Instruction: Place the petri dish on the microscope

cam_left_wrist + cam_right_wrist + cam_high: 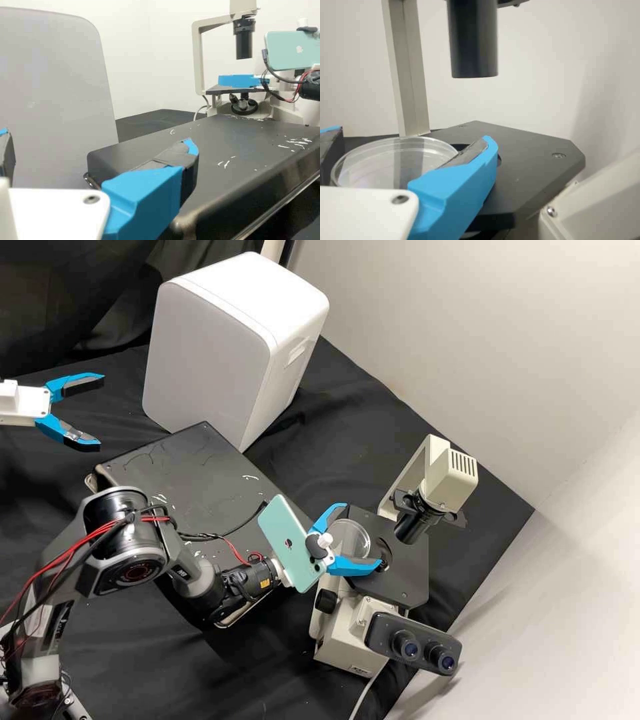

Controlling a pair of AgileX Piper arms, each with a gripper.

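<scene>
A clear petri dish (351, 538) (390, 160) sits at the near-left part of the microscope's black stage (400, 570) (530, 155), between the blue fingers of my right gripper (357, 537) (410, 145), which is shut on it. The dark condenser tube (472, 37) hangs above the stage, just beyond the dish. Whether the dish rests on the stage or hovers just over it, I cannot tell. The beige microscope (347, 633) stands at the bench's right front. My left gripper (70, 410) (95, 155) is open and empty, far to the left above the bench.
A tall white box (233, 340) stands at the back. A flat black plate (180, 473) (225, 150) lies between it and the right arm. A mint phone (293, 553) is mounted on the right wrist. The pale wall runs close along the right.
</scene>
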